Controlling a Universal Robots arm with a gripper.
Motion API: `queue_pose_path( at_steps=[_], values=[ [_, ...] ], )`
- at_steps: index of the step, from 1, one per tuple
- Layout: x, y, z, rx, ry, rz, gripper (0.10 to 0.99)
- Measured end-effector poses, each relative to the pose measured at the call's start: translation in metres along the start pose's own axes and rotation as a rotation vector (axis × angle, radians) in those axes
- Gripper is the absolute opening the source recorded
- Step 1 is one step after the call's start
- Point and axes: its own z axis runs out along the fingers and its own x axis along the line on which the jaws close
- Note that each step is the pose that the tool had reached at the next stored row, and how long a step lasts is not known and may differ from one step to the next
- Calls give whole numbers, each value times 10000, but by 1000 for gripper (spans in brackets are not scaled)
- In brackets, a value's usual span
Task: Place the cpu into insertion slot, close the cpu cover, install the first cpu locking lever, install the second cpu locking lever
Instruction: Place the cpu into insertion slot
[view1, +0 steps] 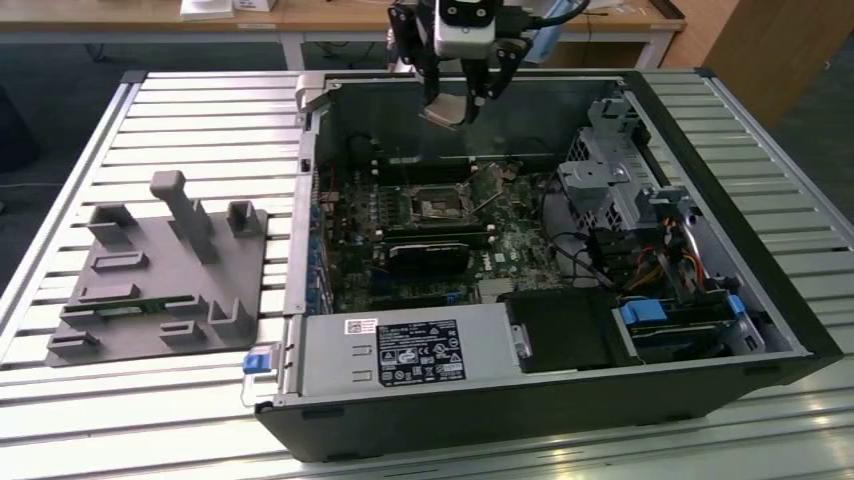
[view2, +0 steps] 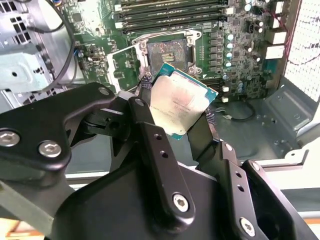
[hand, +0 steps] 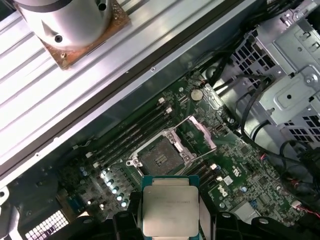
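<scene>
- While over the black computer case (view1: 534, 420), the black gripper (view2: 177, 102) clamps the pale square cpu (view2: 182, 100), its tips half hidden.
- Dark square insertion slot (hand: 160, 159) bare, silvery cpu cover (hand: 197, 135) raised.

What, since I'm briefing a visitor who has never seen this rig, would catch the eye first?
First the cpu, pinched in the gripper above the green motherboard in both wrist views. On the board the insertion slot stands empty, the cpu cover flipped open beside it. In the exterior view, the gripper hangs over an open computer case.
</scene>
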Motion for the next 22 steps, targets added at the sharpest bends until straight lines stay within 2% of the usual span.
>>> queue_pose_path(
  at_steps=[22],
  values=[
    [7, -9, 39, -58, -282, 3268, 537]
  ],
)
